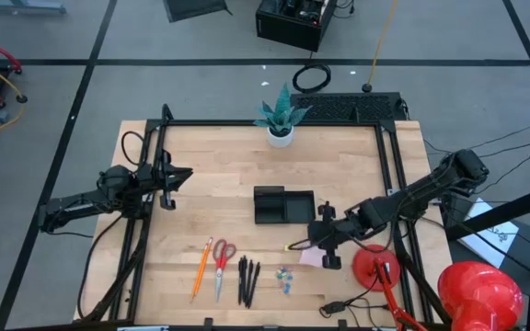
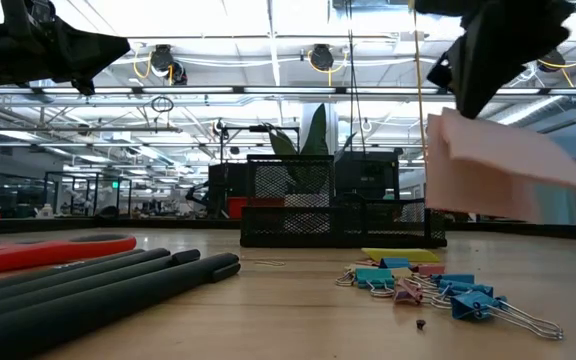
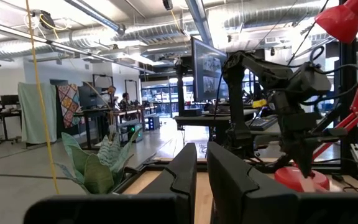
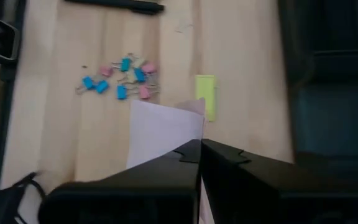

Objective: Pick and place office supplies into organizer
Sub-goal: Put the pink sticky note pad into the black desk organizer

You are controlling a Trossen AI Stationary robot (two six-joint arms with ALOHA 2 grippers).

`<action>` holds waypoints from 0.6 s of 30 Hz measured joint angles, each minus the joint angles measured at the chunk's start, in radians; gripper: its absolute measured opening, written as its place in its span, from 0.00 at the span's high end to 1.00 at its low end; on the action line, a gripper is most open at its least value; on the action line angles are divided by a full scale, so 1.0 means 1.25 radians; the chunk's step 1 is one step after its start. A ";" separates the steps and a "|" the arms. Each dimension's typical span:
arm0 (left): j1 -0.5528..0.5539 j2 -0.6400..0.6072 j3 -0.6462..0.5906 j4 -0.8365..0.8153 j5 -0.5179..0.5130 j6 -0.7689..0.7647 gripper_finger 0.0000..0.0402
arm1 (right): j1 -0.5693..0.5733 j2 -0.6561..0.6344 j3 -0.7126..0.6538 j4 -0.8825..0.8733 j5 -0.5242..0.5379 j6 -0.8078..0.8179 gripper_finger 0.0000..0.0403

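My left end effector (image 1: 175,176) hangs above the left side of the tabletop (image 1: 228,152), well apart from the supplies, its fingers nearly together with nothing between them; it only waits. Along the front edge lie the orange pencil (image 1: 200,268), the red-handled scissors (image 1: 222,265) and the four black pens (image 1: 248,279); these are stiff and slim, and I judge each is best taken across its middle so it does not swing. Next come the small binder clips (image 1: 285,279), blue and pink, light and loosely tangled, probably awkward to take one at a time. The black mesh organizer (image 1: 283,204) sits at the centre, in front of the potted plant (image 1: 278,115). Right of it my right end effector (image 1: 328,241) is clamped shut on one edge of the pink sticky-note pad (image 4: 160,132), which is lifted clear of the wood; the pad is light and soft, it droops from the pinch in the low view, so I judge a grip on its bound edge safest, lest sheets peel apart. Below it lies the small yellow piece (image 4: 206,94); thin and flat, likely hard to get under. The red lamp base (image 1: 375,267) stands at the right edge.
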 joint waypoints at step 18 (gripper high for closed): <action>0.000 0.000 0.000 0.000 0.000 0.005 0.88 | -0.239 0.000 0.150 -0.174 -0.070 -0.262 1.00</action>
